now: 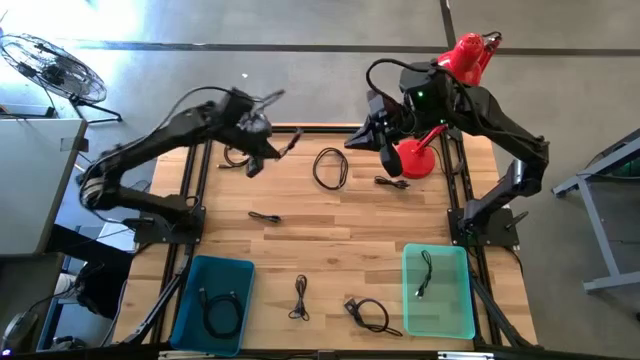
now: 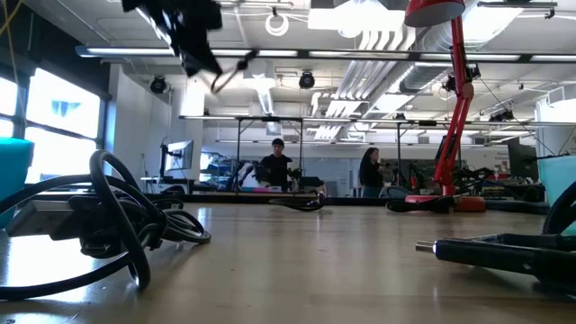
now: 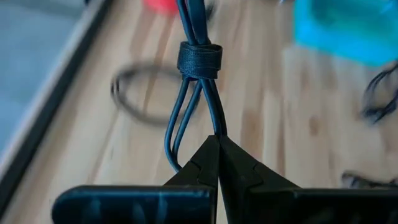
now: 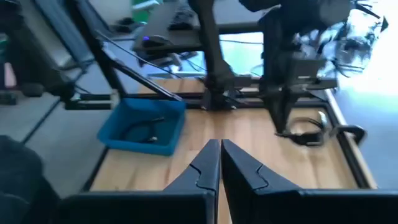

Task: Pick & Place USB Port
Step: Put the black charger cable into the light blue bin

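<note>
My left gripper [image 3: 217, 144] is clamped on a bundled USB cable [image 3: 198, 74], lifted above the table's far-left area. Right gripper [image 4: 219, 155], fingers pressed together and empty, waits over the far-right edge. Best to carry level toward the blue bin [image 1: 213, 300] at the near-left corner, keep dangling loops clear of the rim, release low.

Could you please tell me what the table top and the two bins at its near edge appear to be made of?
The table top looks like pale wood with a matte finish, showing plank seams and grain. The blue bin looks like opaque plastic, uniformly coloured. The green bin looks like translucent plastic, since the wood shows through it.
</note>
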Robot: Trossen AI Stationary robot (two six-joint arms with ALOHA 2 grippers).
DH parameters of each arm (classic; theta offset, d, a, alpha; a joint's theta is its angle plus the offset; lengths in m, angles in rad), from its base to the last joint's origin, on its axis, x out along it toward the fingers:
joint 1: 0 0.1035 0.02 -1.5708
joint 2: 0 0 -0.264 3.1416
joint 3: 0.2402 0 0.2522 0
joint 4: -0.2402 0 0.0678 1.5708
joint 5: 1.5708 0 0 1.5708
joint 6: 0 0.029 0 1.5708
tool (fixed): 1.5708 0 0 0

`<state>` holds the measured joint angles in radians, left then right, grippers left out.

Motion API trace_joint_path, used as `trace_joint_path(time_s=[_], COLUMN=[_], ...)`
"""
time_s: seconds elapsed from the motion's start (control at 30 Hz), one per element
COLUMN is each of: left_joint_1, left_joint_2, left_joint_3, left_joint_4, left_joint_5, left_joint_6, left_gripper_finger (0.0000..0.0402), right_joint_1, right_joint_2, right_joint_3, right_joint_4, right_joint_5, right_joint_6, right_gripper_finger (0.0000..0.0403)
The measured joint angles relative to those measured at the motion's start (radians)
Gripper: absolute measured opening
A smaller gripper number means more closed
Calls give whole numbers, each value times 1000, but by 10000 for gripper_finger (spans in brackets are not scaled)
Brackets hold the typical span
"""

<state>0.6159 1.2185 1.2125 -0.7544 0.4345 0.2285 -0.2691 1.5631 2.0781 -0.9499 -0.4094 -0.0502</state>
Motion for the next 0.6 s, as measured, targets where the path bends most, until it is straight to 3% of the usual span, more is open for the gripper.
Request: trace_joint_path(time_s=[0.2, 0.37, 0.6], left_joint_1=[0, -1, -2], left_joint_2=[-127, -182, -193], left_joint_3=[0, 0, 1], left_joint_4=[136, 216, 475], left_joint_5=[104, 173, 279], left_joint_6=[-27, -28, -102], left_gripper_finger=[0, 0, 0], right_joint_1=[7, 8, 9], right_joint_2=[14, 34, 80], right_joint_3=[0, 0, 0], right_joint_4=[88, 154, 292], right_joint_5=[-49, -67, -66], right_joint_6=[11, 16, 8], right_gripper_finger=[42, 109, 188])
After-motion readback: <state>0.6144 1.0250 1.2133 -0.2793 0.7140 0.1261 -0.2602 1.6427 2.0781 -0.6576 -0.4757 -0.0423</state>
